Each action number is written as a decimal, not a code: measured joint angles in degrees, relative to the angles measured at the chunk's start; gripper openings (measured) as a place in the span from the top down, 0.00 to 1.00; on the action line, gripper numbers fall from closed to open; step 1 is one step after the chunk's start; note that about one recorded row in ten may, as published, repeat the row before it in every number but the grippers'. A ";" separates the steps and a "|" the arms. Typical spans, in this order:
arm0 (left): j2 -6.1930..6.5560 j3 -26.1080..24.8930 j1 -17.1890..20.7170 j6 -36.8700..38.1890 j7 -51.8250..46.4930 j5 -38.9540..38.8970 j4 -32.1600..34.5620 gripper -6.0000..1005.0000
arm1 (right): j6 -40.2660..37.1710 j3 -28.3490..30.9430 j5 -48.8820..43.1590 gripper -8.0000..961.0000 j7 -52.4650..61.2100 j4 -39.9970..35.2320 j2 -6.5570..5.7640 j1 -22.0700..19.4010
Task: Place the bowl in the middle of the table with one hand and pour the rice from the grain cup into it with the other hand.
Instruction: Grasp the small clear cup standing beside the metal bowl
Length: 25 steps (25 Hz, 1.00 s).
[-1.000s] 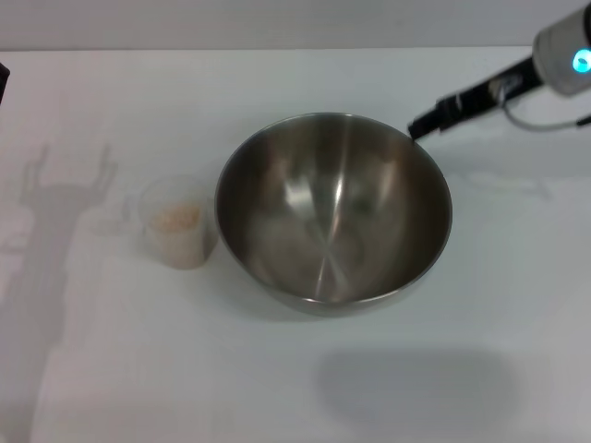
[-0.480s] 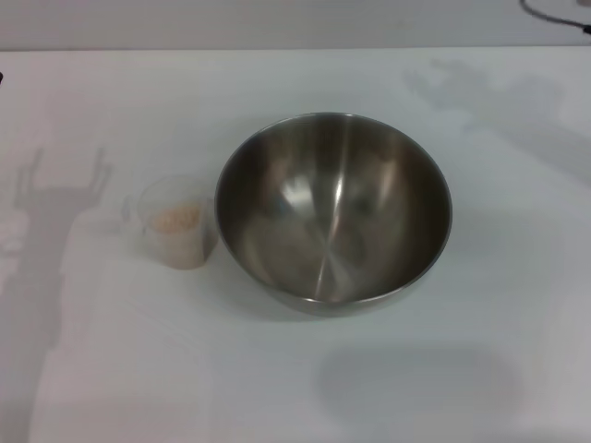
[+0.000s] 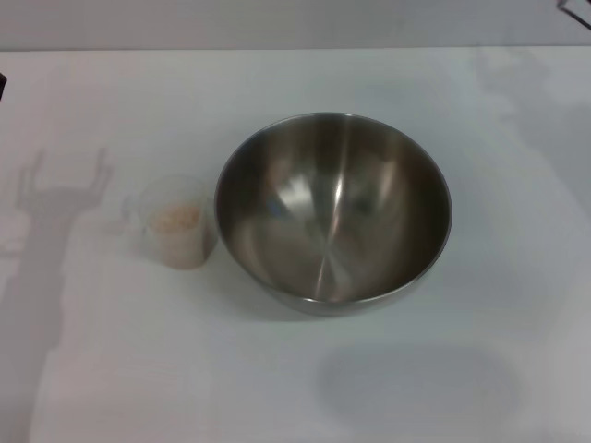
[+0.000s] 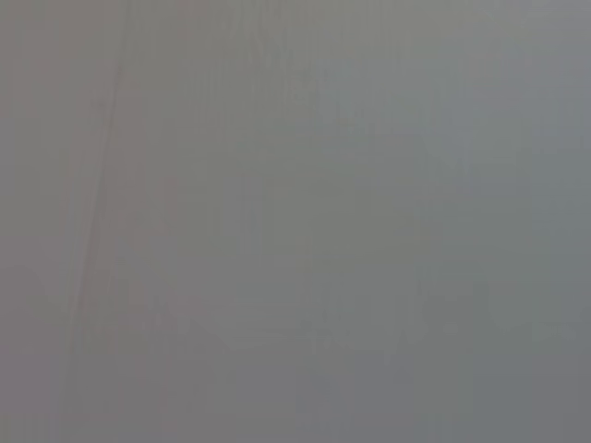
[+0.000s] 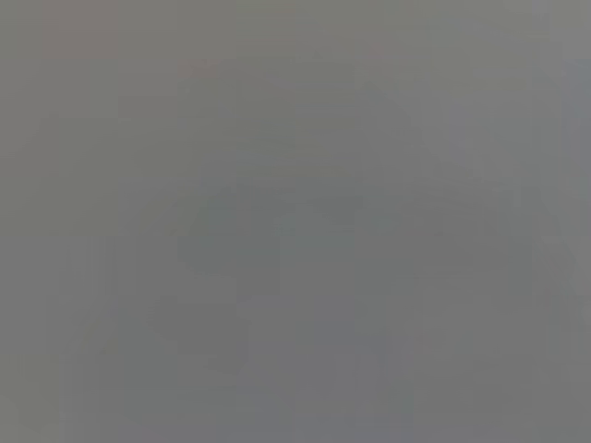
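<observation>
White and matte, the worktop (image 3: 388, 388) fills the head view up to a pale band of wall along its far edge. On it stands the stainless-steel bowl (image 3: 333, 210), upright and empty, roughly at the middle, so its placing looks done. Just beside it on the robot's left sits the grain cup (image 3: 175, 221), upright, apart from the bowl by a narrow gap, with the rice (image 3: 174, 218) a small beige heap inside.

Neither arm shows in the head view; only a dark sliver at the far right corner, another at the left edge and soft shadows on the worktop hint at them. Both wrist views give plain grey with nothing to make out, though the left fingers are open; I cannot tell whether the right set is released or clenched.

Since the cup lies on the left of the bowl, the left arm is probably the nearer one for the pour. The tilt would go rightward over the bowl's near rim, which stands taller than the cup.
</observation>
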 joint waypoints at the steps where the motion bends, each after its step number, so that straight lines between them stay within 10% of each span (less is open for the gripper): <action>1: 0.01 -0.01 0.03 0.03 0.00 0.01 0.00 0.24 | -1.05 -0.41 0.66 0.53 -0.21 0.11 -0.07 0.36; 9: 0.06 -0.01 0.09 0.19 0.04 0.09 -0.34 0.25 | -8.61 -4.32 -5.55 0.53 -0.36 -2.44 -0.36 1.78; 17: 0.06 0.16 -0.26 0.21 0.04 0.10 -0.24 0.25 | -41.19 -19.79 -15.02 0.53 2.39 -5.29 -0.07 4.03; 25: 0.02 0.33 -0.13 0.19 0.04 0.10 0.13 0.25 | -70.32 -32.13 -46.45 0.53 44.46 8.92 -0.05 4.07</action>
